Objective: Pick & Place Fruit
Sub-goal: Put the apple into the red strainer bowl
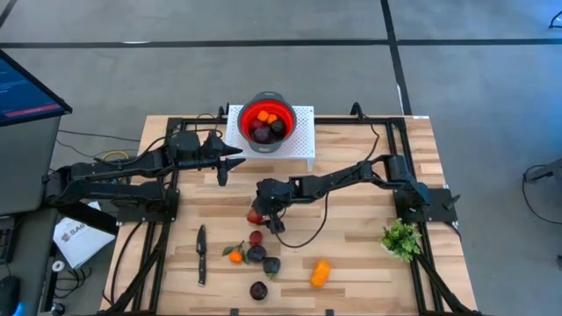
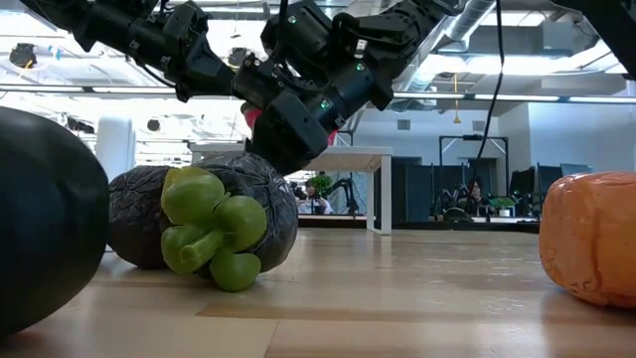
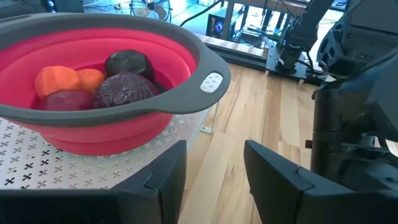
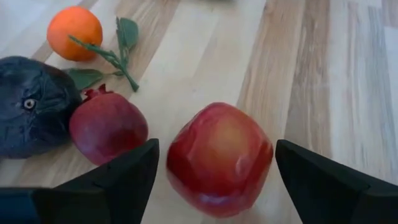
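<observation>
A red apple (image 4: pixel 219 158) sits on the wooden table (image 1: pixel 369 263) near its middle, between the spread fingers (image 4: pixel 102 180) of the right gripper (image 1: pixel 263 213), which hangs over it with a clear gap on either side and is not touching it. Just beside the apple on the near side lie a red pomegranate (image 4: pixel 106 127) and a dark purple fruit (image 4: pixel 31 115), with a small orange (image 4: pixel 74 32) on a leafy stem a little to their left. Nearer the table's front edge lie another dark round fruit (image 1: pixel 259 290) and, to the right, an orange piece (image 1: pixel 320 273). At the far edge a red bowl (image 3: pixel 180 56) stands on a white perforated stand (image 1: pixel 303 140) and holds orange, red and dark purple fruit (image 3: pixel 124 87). The left gripper (image 1: pixel 225 161) hovers just left of the bowl, fingers apart and empty. A slim black knife (image 1: pixel 201 254) lies left of the loose fruit, and a green leafy sprig (image 1: pixel 401 238) lies at the right.
</observation>
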Controlling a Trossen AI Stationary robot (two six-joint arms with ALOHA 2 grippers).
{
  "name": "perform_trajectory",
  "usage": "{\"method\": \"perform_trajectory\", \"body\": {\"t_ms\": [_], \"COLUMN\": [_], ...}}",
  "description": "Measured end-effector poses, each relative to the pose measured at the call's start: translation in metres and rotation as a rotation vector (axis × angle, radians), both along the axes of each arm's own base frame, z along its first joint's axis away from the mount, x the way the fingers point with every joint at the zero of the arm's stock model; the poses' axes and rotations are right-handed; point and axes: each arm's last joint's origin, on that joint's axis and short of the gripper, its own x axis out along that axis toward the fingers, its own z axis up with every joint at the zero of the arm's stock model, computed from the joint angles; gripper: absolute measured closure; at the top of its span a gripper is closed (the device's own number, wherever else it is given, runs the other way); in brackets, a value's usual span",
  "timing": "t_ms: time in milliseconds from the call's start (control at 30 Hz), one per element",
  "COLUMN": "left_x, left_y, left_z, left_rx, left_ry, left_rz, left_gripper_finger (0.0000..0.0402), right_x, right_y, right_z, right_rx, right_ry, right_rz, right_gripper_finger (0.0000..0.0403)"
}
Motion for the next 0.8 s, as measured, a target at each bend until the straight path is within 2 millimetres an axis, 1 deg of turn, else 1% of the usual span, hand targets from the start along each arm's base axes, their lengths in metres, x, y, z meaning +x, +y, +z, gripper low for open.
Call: {"method": "perform_trajectory", "body": {"t_ms": [333, 467, 600, 667, 733, 800], "left_x": [0.0, 0.0, 0.0, 0.0, 0.0, 0.0], "left_y": [0.0, 0.0, 0.0, 0.0, 0.0, 0.0], "left_z": [0.0, 0.0, 0.0, 0.0, 0.0, 0.0], "left_rx": [0.001, 0.0, 0.001, 0.001, 0.001, 0.001], "left_ry": [-0.001, -0.001, -0.002, -0.003, -0.004, -0.004], "left_rz": [0.0, 0.0, 0.0, 0.0, 0.001, 0.0], "left_gripper_finger": [0.0248, 0.0248, 0.0248, 0.0248, 0.0248, 0.0248], "right_x": [0.0, 0.0, 0.003, 0.007, 0.005, 0.006], "right_y": [0.0, 0.0, 0.0, 0.0, 0.0, 0.0], "right_z": [0.0, -0.001, -0.01, -0.017, -0.028, -0.033], "right_rx": [-0.003, -0.03, -0.038, -0.038, -0.027, -0.017], "right_ry": [0.002, -0.008, -0.014, -0.034, 0.01, 0.012], "right_rz": [-0.003, 0.023, 0.033, 0.033, 0.024, 0.014], "right_gripper_finger": [0.009, 0.009, 0.009, 0.0092, 0.0096, 0.0104]}}
